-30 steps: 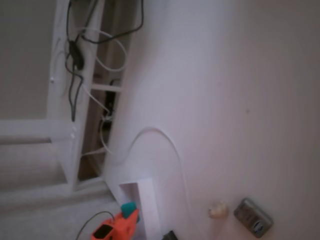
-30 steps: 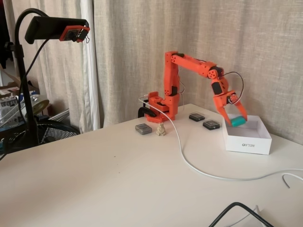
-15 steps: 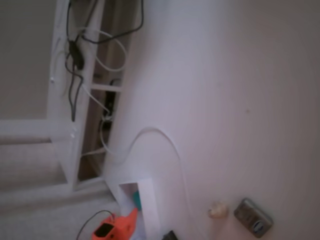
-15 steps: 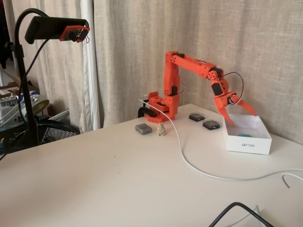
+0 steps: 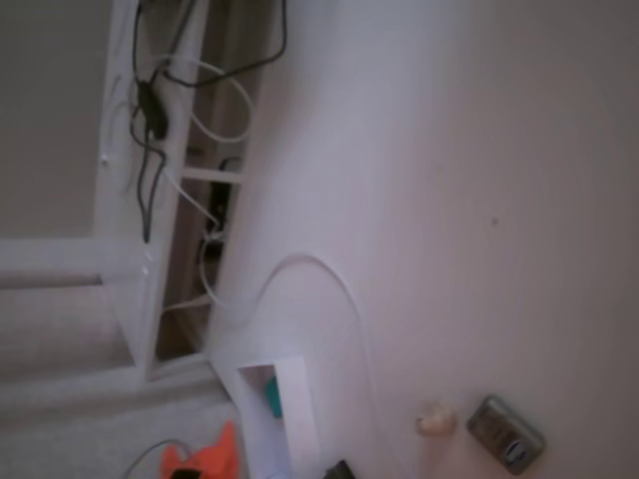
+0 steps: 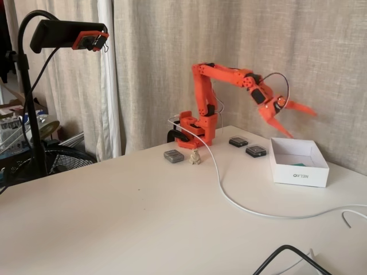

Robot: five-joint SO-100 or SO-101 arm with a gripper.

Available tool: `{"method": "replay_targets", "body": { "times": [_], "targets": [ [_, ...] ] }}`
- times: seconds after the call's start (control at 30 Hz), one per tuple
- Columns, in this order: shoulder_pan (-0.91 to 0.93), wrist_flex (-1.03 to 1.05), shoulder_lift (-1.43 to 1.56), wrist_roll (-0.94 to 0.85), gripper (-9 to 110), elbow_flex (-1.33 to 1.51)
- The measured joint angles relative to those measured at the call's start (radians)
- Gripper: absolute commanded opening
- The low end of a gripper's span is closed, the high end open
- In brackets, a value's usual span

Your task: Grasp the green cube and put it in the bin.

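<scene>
In a fixed view that looks down at a slant, the bin sits low in the frame, left of centre, and the green cube shows as a teal patch inside it, against the inner wall. Only an orange scrap of the arm reaches in at the bottom edge; the fingers cannot be judged here. A white cable curves across the surface just beside the bin.

In the other fixed view, the gripper hangs above the bin at the right, its fingers spread wide and empty. A sliver of teal, the green cube, lies low inside the box.

The drop looks done, so the risks lie in the retreat. If the arm swings low on its way home, a spread finger could catch the thin wall and tip or shove the light bin. The cable beside it, if snagged, could drag the box too. The two dark pads near the base lie close to the likely return path.
</scene>
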Motion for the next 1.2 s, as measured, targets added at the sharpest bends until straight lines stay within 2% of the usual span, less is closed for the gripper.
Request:
{"method": "replay_targets", "body": {
  "times": [0.23, 0.4, 0.47, 0.8, 1.07, 1.2],
  "targets": [
    [0.044, 0.051, 0.272, 0.054, 35, 0.037],
    [0.086, 0.034, 0.469, 0.066, 40, 0.107],
    [0.120, 0.021, 0.578, 0.066, 44, 0.184],
    [0.169, 0.008, 1.100, 0.066, 43, 0.575],
    [0.183, 0.114, 1.336, 0.066, 43, 0.850],
    [0.209, 0.207, 1.379, 0.066, 42, 0.887]
  ]
}}
